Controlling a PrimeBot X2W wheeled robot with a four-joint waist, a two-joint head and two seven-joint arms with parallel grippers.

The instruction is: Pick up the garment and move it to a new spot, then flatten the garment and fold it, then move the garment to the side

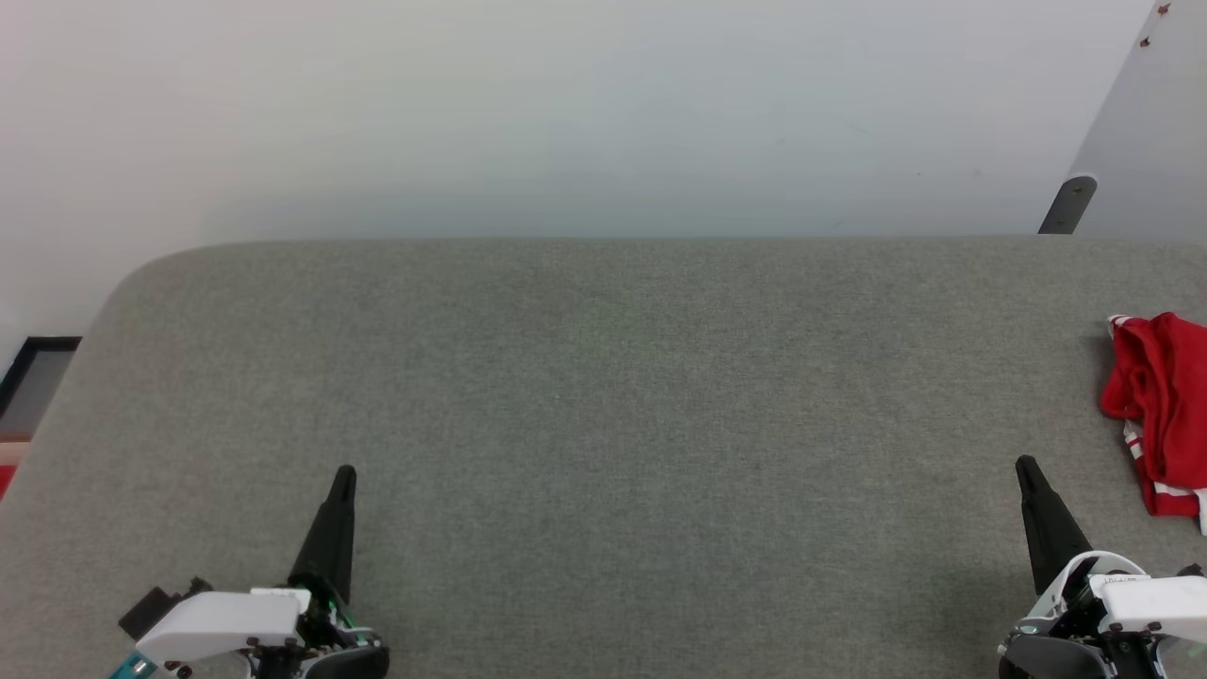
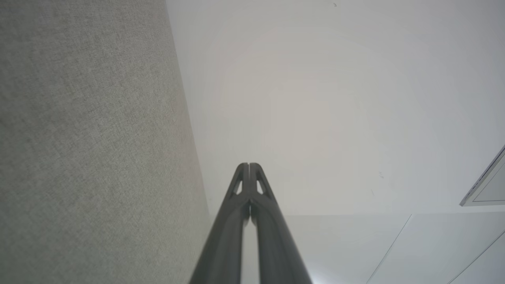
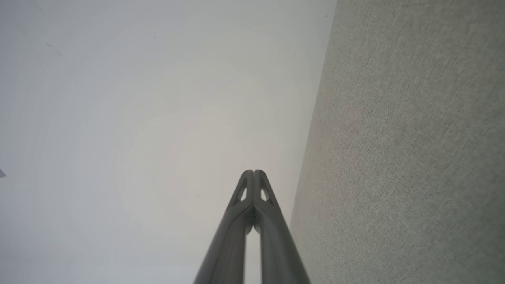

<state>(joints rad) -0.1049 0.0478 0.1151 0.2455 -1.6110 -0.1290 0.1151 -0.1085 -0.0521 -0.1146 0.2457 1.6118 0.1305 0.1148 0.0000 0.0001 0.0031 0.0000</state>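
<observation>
The garment [image 1: 1162, 405], red with white red-striped trim, lies folded at the far right edge of the grey fabric table [image 1: 603, 396], partly cut off by the head view's border. My right gripper [image 1: 1024, 464] rests shut at the lower right, its tips a little left of and below the garment, not touching it. At the lower left my left gripper [image 1: 345, 471] is shut and empty, far from the garment. In the left wrist view my left gripper [image 2: 249, 164] has its fingertips pressed together; in the right wrist view my right gripper [image 3: 253, 171] is likewise closed on nothing.
A pale wall [image 1: 566, 113] rises behind the table's far edge. A grey panel with a dark bracket [image 1: 1067, 204] stands at the back right. A dark framed object [image 1: 33, 377] sits off the table's left side.
</observation>
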